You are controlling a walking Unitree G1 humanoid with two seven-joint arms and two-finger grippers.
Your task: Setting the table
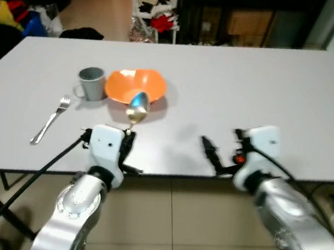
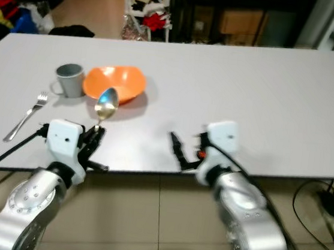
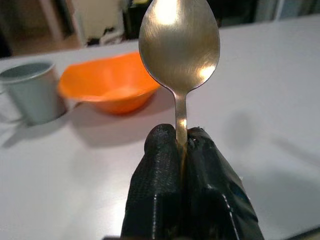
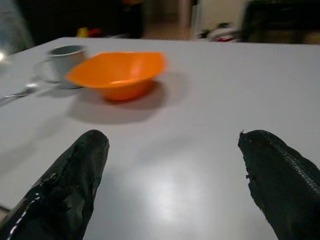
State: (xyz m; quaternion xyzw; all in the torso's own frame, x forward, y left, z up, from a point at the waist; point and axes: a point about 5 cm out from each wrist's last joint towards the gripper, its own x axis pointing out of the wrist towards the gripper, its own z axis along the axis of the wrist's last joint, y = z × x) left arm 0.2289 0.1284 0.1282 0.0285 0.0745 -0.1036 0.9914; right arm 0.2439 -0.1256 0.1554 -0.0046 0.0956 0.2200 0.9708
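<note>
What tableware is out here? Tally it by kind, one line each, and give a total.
Bowl: 1, the orange bowl on the table
Mug: 1, the grey mug beside it
Fork: 1, the fork lying flat
Spoon: 1, the spoon held in the left gripper
Total: 4

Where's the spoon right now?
The spoon is clamped by its handle in the left hand, bowl up, over the table's near edge, just in front of the orange bowl.
</note>
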